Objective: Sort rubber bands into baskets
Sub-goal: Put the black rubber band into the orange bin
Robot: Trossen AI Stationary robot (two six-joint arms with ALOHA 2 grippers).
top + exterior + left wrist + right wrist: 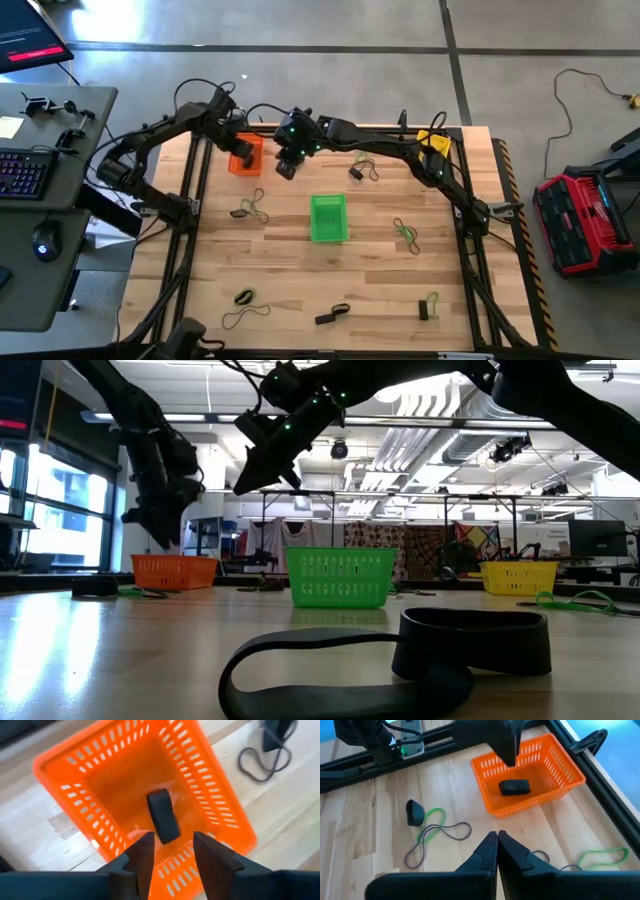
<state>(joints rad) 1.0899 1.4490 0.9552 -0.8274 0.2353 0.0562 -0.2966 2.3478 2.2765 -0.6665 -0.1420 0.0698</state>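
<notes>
high: my left claw (238, 146) hung over orange basket (244, 154), right claw (287, 165) beside | left wrist: fingers (141, 855) parted, empty; black band bundle (163, 815) inside basket | right wrist: right claw (497, 843) closed | risk: arms near, could collide when retreating

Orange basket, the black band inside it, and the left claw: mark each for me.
orange basket (210, 795), left wrist view, slotted side wall.
black band (163, 815), left wrist view, middle of the band.
left claw (173, 851), left wrist view, gap between its open fingertips.
</notes>
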